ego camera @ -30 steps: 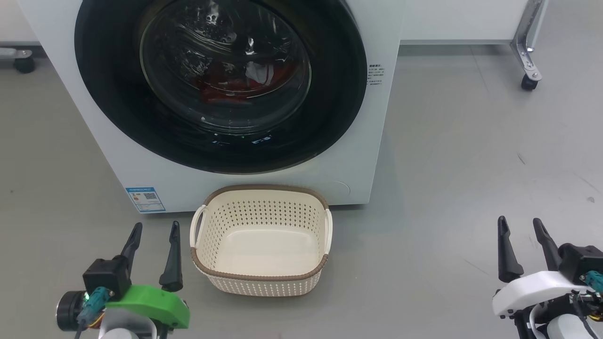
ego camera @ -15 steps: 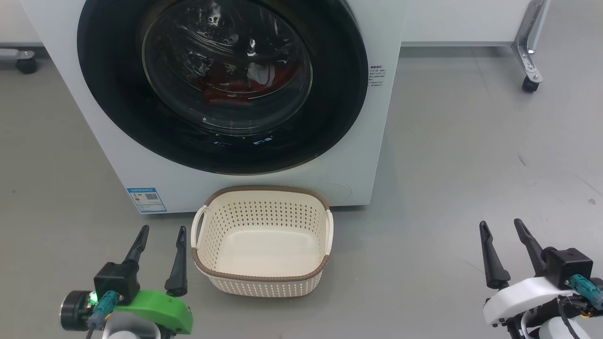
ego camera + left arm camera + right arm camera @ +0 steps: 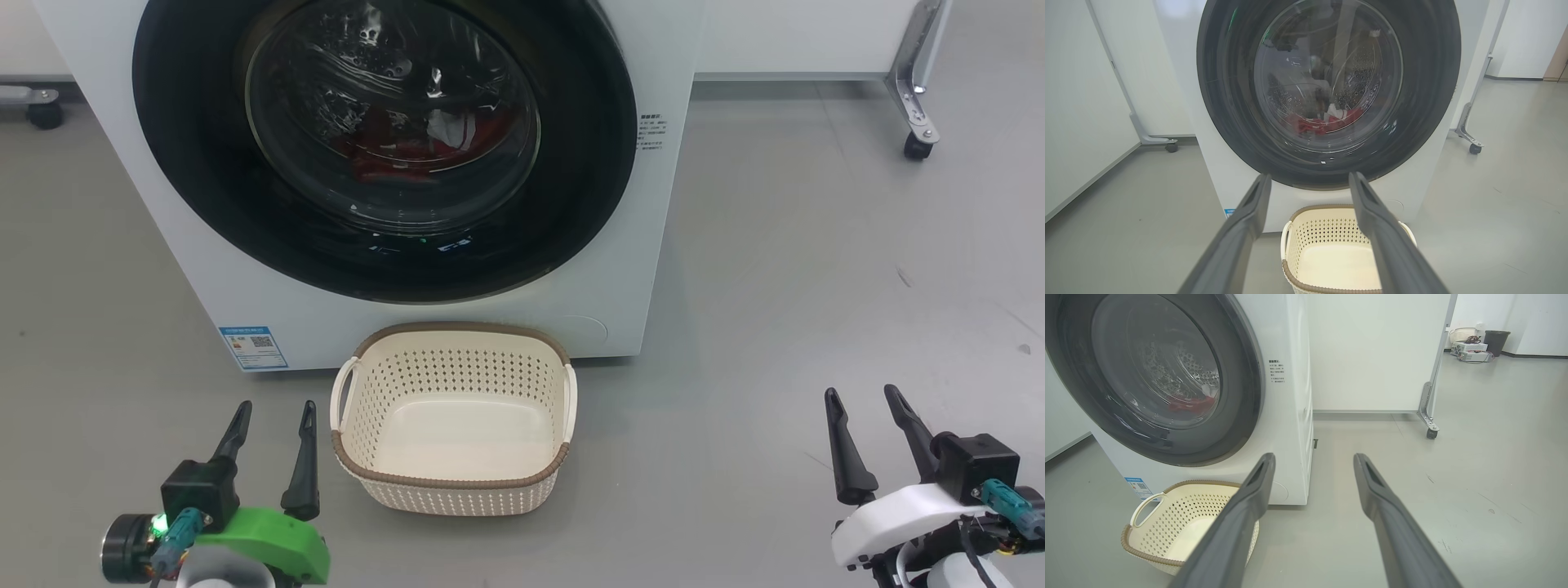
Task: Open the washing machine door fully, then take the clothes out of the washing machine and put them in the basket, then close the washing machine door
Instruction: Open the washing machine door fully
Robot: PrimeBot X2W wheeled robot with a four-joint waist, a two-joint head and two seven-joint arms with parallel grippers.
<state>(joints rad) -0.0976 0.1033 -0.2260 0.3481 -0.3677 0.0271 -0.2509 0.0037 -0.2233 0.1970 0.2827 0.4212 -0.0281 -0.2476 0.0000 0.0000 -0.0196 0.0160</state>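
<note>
Barely anything moves: the left hand [image 3: 276,406] and the right hand [image 3: 861,392] sink slightly, fingers apart, empty; the washing machine door [image 3: 384,269] stays shut, opening not begun.

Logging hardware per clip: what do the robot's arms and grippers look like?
The left gripper has two long, dark, tapered fingers on a black block, a bright green wrist shell, a teal connector and a small green light. The right gripper matches, but with a white shell and dark cables.
</note>
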